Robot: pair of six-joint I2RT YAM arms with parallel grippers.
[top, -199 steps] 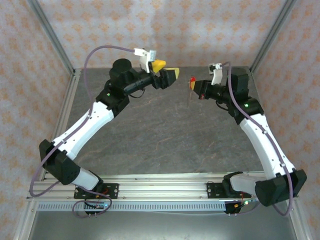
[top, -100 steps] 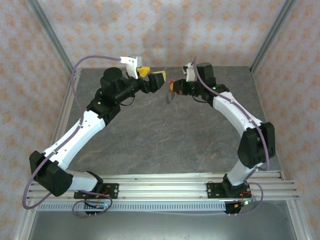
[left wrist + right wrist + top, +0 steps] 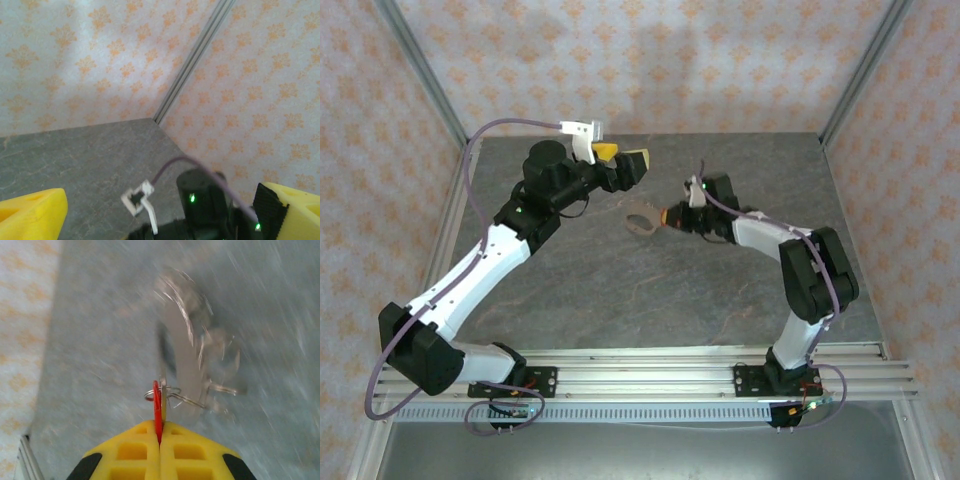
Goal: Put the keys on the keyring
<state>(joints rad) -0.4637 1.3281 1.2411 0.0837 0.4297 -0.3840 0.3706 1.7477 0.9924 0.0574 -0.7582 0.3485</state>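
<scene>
I see right gripper (image 3: 160, 434) pinching key (image 3: 157, 407); left gripper (image 3: 623, 158) open, empty. Sway of chain (image 3: 187, 340) at 12 o'clock could tug key free.

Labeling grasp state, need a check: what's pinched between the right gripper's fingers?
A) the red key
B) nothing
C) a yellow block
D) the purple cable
A: in the right wrist view the red key is clamped edge-on between the shut yellow fingers of the right gripper, with the keyring a blurred shape just beyond it.
</scene>
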